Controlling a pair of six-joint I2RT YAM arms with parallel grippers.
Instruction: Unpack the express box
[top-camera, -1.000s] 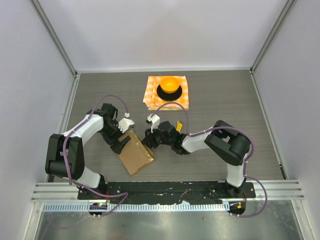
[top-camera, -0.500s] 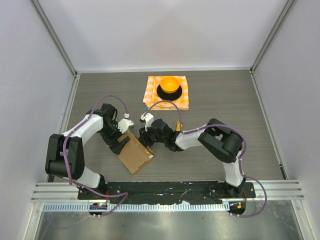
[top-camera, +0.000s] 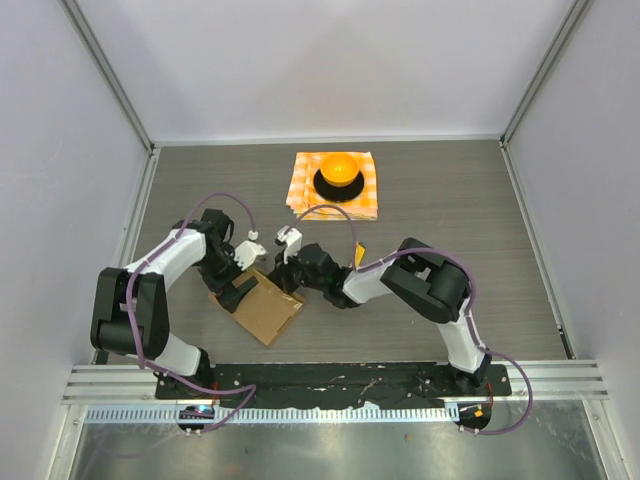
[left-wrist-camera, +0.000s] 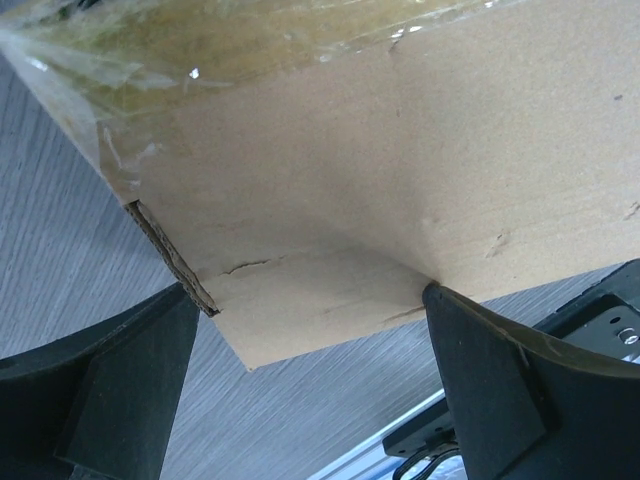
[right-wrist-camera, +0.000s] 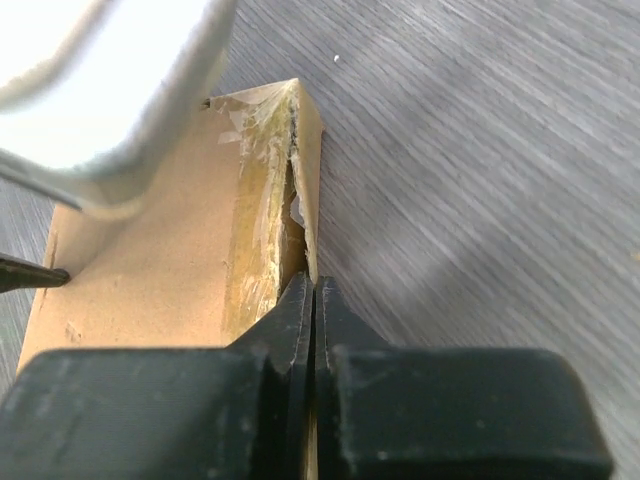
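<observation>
The express box (top-camera: 265, 310) is a flat brown cardboard mailer lying askew on the table between the two arms. My left gripper (top-camera: 233, 287) stands open at its left end. In the left wrist view the box's corner (left-wrist-camera: 400, 180) fills the space between the wide black fingers (left-wrist-camera: 120, 390), and the left gripper (left-wrist-camera: 308, 293) straddles it. My right gripper (top-camera: 286, 283) is at the box's far right corner. In the right wrist view the right gripper (right-wrist-camera: 314, 282) is shut on the thin torn flap edge (right-wrist-camera: 308, 225) beside yellowed tape (right-wrist-camera: 255, 220).
An orange-checkered cloth (top-camera: 308, 190) lies at the back centre with a black dish holding an orange bowl (top-camera: 339, 168) on it. White walls close in three sides. A metal rail (top-camera: 340, 385) runs along the near edge.
My right gripper moved left onto the box's corner and closed on the flap edge. The box turned and slid slightly left, and the left gripper barely moved.
</observation>
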